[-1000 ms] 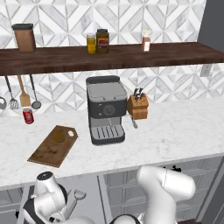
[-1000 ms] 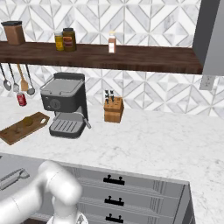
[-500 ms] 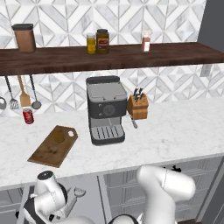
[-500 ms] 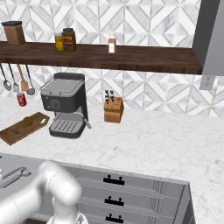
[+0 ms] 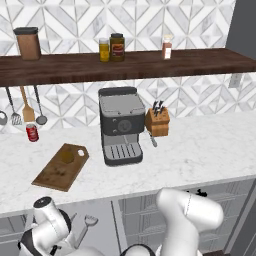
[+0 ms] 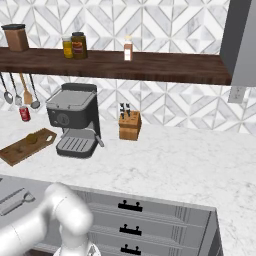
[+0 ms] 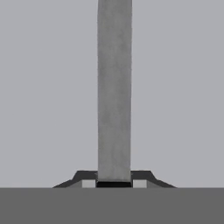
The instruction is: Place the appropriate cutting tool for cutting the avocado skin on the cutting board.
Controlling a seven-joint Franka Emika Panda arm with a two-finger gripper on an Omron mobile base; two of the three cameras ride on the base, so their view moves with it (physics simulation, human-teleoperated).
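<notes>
In the hand view the narrow silver blade of the cutting tool (image 7: 113, 96) runs straight up from between my finger tips. My gripper (image 7: 113, 183) is shut on the tool, one dark tip on each side of it; the black handle is hidden. The arm reaches down into the open drawer (image 5: 95, 235) below the counter at the lower left. The brown wooden cutting board (image 5: 61, 167) (image 6: 27, 146) lies on the marble counter left of the coffee machine, with a small brownish lump on its handle end.
A short silver tool with a looped head (image 5: 89, 221) lies in the drawer beside the arm. A black coffee machine (image 5: 120, 125) and a knife block (image 5: 157, 120) stand behind the counter's middle. A red can (image 5: 32, 132) and hanging utensils (image 5: 22, 107) are at the back left.
The gripper's jaws have closed onto the cutting tool over the last second. The arm has shifted a little to the left, and the counter things look unmoved in the base views.
</notes>
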